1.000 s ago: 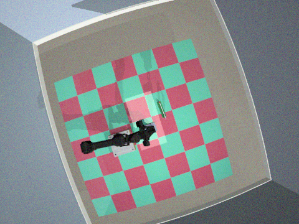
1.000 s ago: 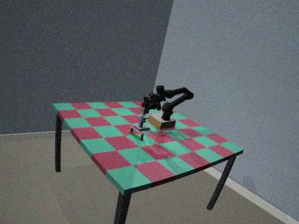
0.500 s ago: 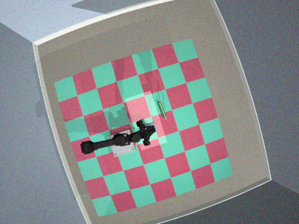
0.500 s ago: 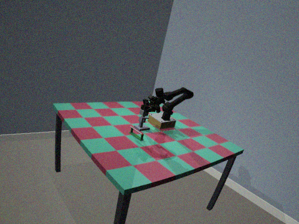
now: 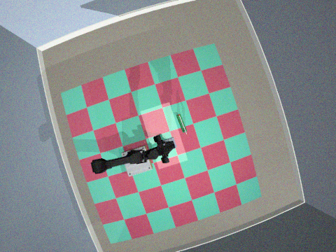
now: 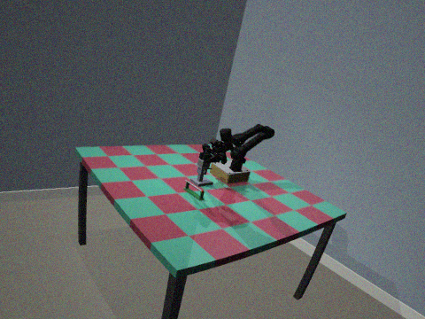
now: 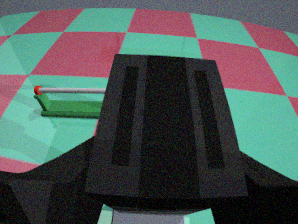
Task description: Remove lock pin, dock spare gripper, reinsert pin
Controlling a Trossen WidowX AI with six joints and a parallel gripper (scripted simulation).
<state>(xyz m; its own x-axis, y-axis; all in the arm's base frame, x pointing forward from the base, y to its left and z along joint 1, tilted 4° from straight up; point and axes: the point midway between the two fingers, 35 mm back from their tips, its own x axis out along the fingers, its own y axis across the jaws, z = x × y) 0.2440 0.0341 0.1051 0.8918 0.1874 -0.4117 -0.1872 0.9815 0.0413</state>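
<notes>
The gripper (image 5: 167, 148) (image 6: 204, 160) is shut on the spare gripper, a dark block (image 7: 167, 125) with two long slots that fills the middle of the wrist view. It is right over the grey mount (image 6: 204, 182) (image 7: 147, 219), which stands on the table. The fingertips and the socket are hidden, so I cannot tell whether the spigot is in the socket. The lock pin (image 5: 181, 123) (image 6: 195, 186) (image 7: 70, 91), a pale rod with a red end, lies across a green cradle (image 6: 193, 192) (image 7: 72, 108) beside the mount, away from the gripper. The block hides its other end in the wrist view.
The arm's base sits on a box with a pale top (image 5: 140, 169) and tan sides (image 6: 222, 173), behind the mount. The table top (image 5: 189, 217) (image 6: 181, 252) is checkered green and red. The cradle stands close to the mount.
</notes>
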